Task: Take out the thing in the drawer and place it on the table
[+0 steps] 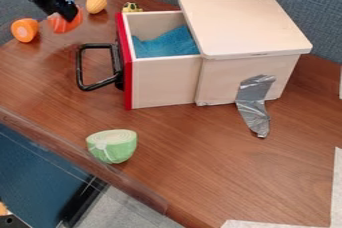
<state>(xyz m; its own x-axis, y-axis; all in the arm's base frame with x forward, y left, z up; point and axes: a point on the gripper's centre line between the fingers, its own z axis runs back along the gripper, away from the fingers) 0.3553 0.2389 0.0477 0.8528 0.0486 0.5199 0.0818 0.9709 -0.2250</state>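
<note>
The black arm reached in from the upper left corner, and it was tilted down toward the right. Its claw [65, 14] was pinching the orange-red striped piece [56, 22], outside the drawer [163, 82] and near its black handle [81, 67]. Whether this piece touched the table [194, 159], I could not tell. In the open drawer there was a blue cloth [167, 43].

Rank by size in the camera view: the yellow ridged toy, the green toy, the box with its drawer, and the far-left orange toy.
1. Box with its drawer
2. Green toy
3. Orange toy and yellow ridged toy: too alike to rank, both farther back.
</note>
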